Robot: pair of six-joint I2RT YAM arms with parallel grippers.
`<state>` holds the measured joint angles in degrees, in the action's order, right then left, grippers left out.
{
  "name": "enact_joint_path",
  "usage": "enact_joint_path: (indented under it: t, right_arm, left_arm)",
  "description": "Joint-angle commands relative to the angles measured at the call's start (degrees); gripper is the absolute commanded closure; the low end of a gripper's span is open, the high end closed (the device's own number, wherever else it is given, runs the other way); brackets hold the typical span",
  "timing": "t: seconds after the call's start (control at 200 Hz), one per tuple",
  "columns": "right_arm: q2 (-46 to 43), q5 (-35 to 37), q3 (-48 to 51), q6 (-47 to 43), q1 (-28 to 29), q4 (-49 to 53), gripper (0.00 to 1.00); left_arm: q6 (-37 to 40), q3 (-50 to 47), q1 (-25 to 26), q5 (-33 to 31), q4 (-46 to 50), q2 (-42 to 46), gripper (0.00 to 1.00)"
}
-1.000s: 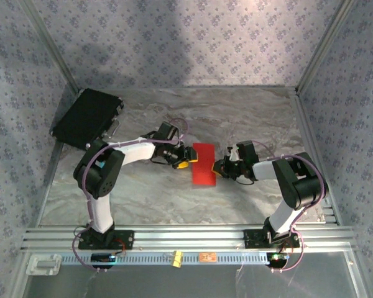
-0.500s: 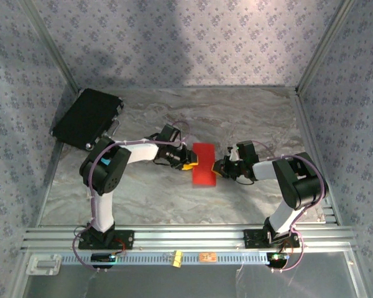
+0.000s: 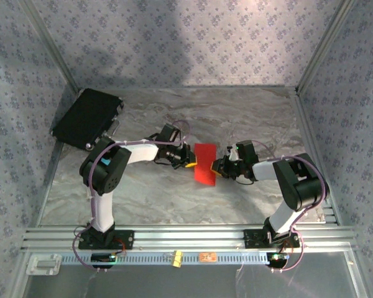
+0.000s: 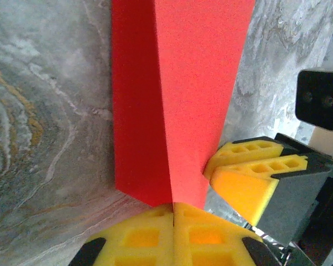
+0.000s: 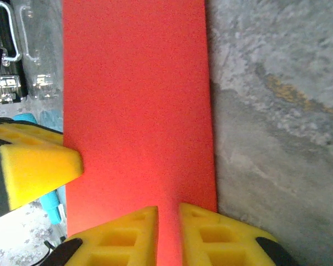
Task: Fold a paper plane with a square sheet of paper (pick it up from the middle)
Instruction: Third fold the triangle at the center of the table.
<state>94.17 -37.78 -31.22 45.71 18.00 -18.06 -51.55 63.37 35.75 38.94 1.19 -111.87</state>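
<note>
1. Sitting at frame centre in the top view, the square sheet of paper (image 3: 204,163) is a half-folded red rectangle.
2. Left gripper (image 4: 172,206) pinches its left edge, pads pressed together; right gripper (image 5: 169,213) stands slightly parted around the right edge.
3. Nose and wing folds look undone.

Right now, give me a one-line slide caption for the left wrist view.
Left gripper shut on the creased end of the folded red paper sheet over the marble table, right gripper alongside.
</note>
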Motion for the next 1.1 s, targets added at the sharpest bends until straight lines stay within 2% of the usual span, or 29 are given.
enact_joint_path:
  t: [0.0, 0.065, 0.13, 0.225, 0.31, 0.43, 0.515, 0.59, 0.725, 0.874, 1.099]
  right_arm:
    - [-1.11, 2.55, 0.03, -2.03, 0.45, 5.12, 0.72]
    - [-3.1, 2.68, -1.1, -4.05, 0.84, 6.13, 0.63]
    - [-5.81, 3.4, -3.72, -7.24, 1.58, 11.52, 0.48]
    - [-11.45, 12.43, -6.87, -12.35, 4.56, 21.25, 0.4]
    - [-16.12, 20.64, -6.78, -14.59, 8.01, 22.98, 0.4]
    - [-21.57, 30.58, -3.01, -19.88, 14.55, 17.46, 0.39]
    - [-24.01, 39.6, -0.6, -28.94, 21.28, 14.41, 0.39]
    - [-24.65, 43.89, 0.15, -38.5, 27.3, 13.07, 0.39]
    - [-23.17, 50.8, 0.94, -46.11, 35.93, 8.83, 0.39]
    - [-19.61, 58.56, 0.44, -50.08, 42.23, 4.5, 0.39]
    - [-11.6, 67.99, -2.2, -55.3, 47.09, 1.36, 0.36]
  left_arm:
    - [0.05, -1.21, -0.13, -0.76, -1.26, 2.27, 0.99]
    - [-0.28, -2.13, -0.57, -2.01, -1.17, 3.59, 1.0]
    - [-1.48, -3.31, -1.22, -1.79, -1.9, 4.73, 1.0]
    - [-2.75, -5.49, -1.64, -2.44, -2.69, 7.13, 1.0]
    - [-2.88, -7.6, -1.91, -3.01, -2.86, 9.36, 1.0]
    - [-1.74, -8.3, -3.06, -2.8, -1.32, 10.54, 0.99]
    - [-1.23, -7.5, -4.09, -1.79, 0.01, 10.32, 1.0]
    - [-0.93, -7.48, -4.21, -1.81, 0.73, 10.53, 0.99]
    - [-1.64, -8.25, -4.25, -1.69, -0.09, 10.8, 0.99]
    - [-2.15, -8.16, -4.18, -1.52, -0.93, 10.45, 0.99]
    - [-1.98, -8.26, -4.19, -1.3, -0.66, 10.44, 0.99]
